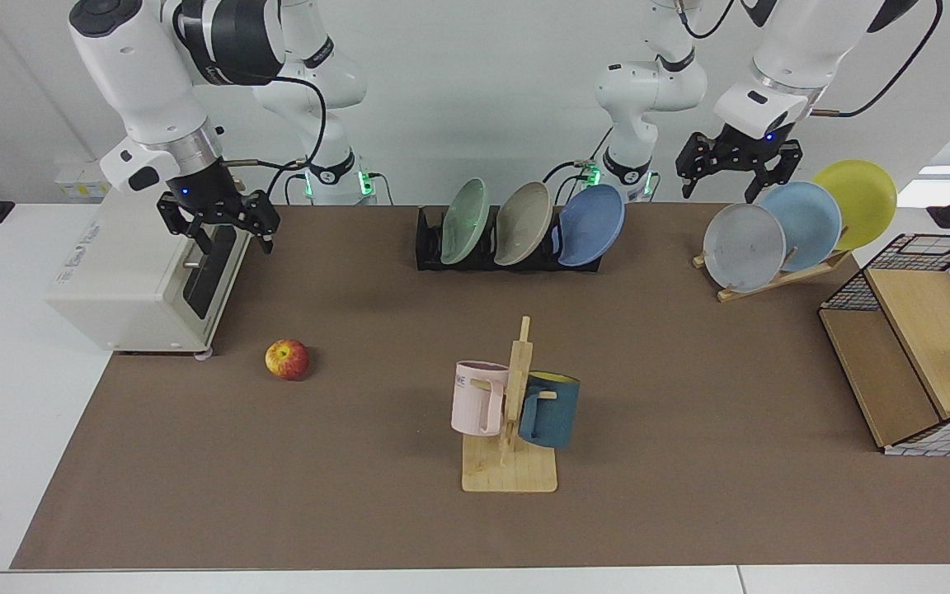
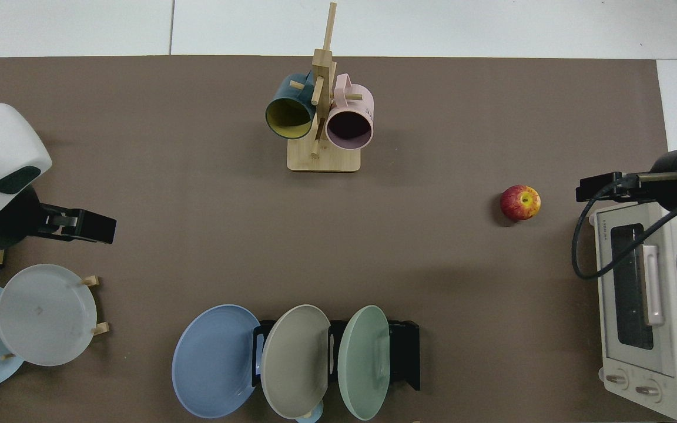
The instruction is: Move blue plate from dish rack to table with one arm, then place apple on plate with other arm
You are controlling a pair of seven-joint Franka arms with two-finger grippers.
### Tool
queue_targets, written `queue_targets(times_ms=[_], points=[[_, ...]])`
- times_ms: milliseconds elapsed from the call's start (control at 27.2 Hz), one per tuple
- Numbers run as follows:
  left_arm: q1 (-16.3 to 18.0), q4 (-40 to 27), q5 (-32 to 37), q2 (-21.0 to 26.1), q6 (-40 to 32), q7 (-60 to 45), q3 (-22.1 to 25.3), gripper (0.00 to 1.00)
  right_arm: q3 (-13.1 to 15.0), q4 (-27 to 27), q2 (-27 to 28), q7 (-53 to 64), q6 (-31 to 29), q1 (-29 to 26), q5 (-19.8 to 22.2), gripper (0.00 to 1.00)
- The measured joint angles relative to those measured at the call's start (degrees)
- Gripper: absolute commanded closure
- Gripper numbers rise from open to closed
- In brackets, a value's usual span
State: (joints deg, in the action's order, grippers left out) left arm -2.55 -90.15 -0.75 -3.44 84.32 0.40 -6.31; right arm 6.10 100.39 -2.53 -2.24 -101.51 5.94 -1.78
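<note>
The blue plate [image 1: 590,224] [image 2: 215,359] leans in the end slot of the black dish rack [image 1: 428,247] [image 2: 406,352], beside a beige plate and a green one. On the brown mat of the table [image 1: 359,495] lies the apple [image 1: 287,360] [image 2: 520,202], red with yellow patches. My left gripper [image 1: 737,169] [image 2: 94,228] hangs open and empty high over the mat in front of the wooden plate stand, off to the side of the blue plate. My right gripper [image 1: 228,231] [image 2: 594,188] is open and empty high over the mat by the toaster oven's near corner.
A wooden mug tree [image 1: 512,429] with a pink and a dark blue mug stands mid-table. A white toaster oven [image 1: 145,280] sits near the apple. The wooden stand [image 1: 780,276] holds grey, sky-blue and yellow plates. A wire-and-wood shelf [image 1: 912,355] is at the table's edge.
</note>
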Motion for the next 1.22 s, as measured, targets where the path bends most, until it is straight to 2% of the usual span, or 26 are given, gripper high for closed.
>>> queue_targets(times_ms=[773,1215], points=[[0.0,-0.38,-0.01,-0.55,-2.6,-0.41,0.09,0.0,-0.1,0.56,0.02,-0.24,-1.14,0.22,0.06,0.0],[0.01,-6.67,-3.06,-4.17,-2.04,-0.45,0.21,0.0,-0.05,3.19,1.04,-0.3,-5.81,0.22,0.05,0.0]])
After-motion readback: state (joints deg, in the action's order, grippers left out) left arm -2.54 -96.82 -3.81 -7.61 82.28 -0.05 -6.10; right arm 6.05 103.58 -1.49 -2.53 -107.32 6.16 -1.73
